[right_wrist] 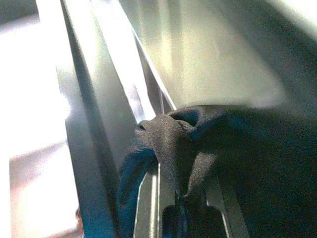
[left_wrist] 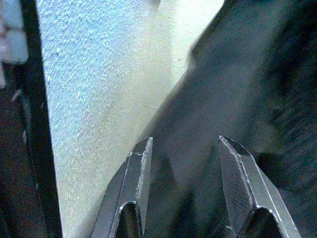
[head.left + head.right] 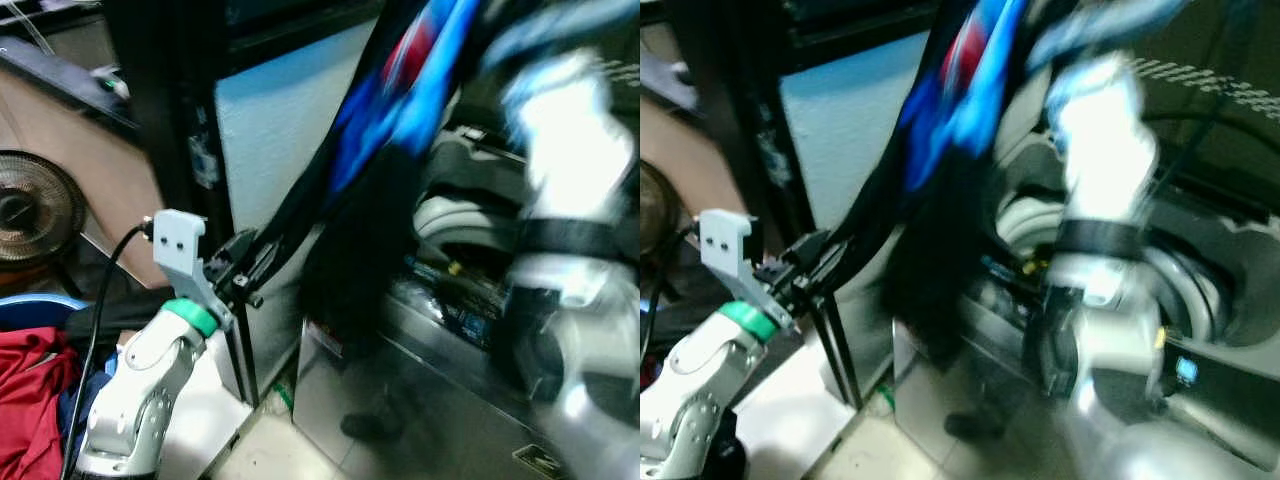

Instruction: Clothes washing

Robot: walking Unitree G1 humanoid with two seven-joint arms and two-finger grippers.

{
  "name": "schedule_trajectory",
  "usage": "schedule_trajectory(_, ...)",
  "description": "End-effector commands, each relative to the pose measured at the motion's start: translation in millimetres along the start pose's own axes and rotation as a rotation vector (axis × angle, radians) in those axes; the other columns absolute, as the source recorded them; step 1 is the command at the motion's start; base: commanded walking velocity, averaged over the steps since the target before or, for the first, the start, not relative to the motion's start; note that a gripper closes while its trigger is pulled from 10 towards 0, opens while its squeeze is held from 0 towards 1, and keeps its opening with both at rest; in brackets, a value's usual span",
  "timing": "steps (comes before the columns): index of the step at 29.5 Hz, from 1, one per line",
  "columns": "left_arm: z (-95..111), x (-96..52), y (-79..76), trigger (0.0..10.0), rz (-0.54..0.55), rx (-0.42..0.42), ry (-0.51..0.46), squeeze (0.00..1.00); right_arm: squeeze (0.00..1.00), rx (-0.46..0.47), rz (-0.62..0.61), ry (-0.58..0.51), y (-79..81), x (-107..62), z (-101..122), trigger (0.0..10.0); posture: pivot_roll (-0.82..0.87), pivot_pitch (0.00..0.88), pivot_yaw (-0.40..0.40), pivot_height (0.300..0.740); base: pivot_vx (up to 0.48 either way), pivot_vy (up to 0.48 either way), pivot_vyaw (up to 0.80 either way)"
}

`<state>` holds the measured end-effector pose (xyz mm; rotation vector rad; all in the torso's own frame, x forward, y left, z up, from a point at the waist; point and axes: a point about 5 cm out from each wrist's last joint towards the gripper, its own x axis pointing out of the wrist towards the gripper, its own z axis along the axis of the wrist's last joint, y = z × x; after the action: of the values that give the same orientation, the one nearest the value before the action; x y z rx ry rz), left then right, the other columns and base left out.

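One garment (image 3: pixel 400 110) is hanging lengthwise from the clamped right gripper (image 1: pixel 181 198) above the washer (image 3: pixel 440 300); the left gripper (image 2: pixel 185 163) is gaping, touching its lower edge.

One dark blue-and-red garment (image 3: pixel 400 110), one washing machine (image 3: pixel 470 400), one fan (image 3: pixel 30 210), one red cloth (image 3: pixel 30 390), two claws.

You have a dark garment (image 3: pixel 370 190) with bright blue and red patches hanging stretched above the open top-loading washing machine (image 3: pixel 470 300), its black lower end dangling over the machine's front edge. A bunched fold of it (image 1: pixel 178 144) sits pinched between the right gripper's fingers.
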<state>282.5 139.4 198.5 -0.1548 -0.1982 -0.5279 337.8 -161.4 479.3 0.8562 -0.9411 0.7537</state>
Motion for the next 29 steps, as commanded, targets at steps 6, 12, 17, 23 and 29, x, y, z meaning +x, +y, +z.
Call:
schedule_trajectory(6, 4.7, 0.6, 27.0, 10.0, 0.214, 0.031, -0.023, 0.00, 0.00, -0.167, -0.202, 0.059, -13.9, 14.6, -9.0, 10.0, 0.04, 0.000, 0.013, 0.740, 0.000, 0.000, -0.40)
schedule_trajectory(12, 21.1, 0.8, 42.3, 10.0, 0.309, 0.084, -0.086, 0.00, 0.00, -0.256, -0.207, 0.317, -25.8, -16.6, -73.6, 10.0, 0.04, 0.000, 0.006, 0.740, 0.000, 0.000, -0.80)
schedule_trajectory(17, 27.9, -2.2, 49.9, 10.0, 0.367, 0.105, -0.103, 0.00, 0.00, -0.329, -0.244, 0.444, -43.0, -40.6, -103.3, 10.0, 0.06, 0.000, -0.010, 0.740, 0.000, 0.000, -0.80)
schedule_trajectory(23, 27.2, -9.0, 51.2, 10.0, 0.393, 0.113, -0.094, 0.00, 0.00, -0.353, -0.354, 0.452, -62.8, -52.4, -102.5, 10.0, 0.08, 0.000, -0.023, 0.740, 0.000, 0.000, -0.80)
schedule_trajectory(29, 24.3, -8.2, 48.7, 10.0, 0.371, 0.128, -0.078, 0.00, 0.00, -0.401, -0.387, 0.473, -69.2, -60.8, -103.5, 10.0, 0.08, 0.000, -0.028, 0.740, 0.000, 0.000, -0.80)
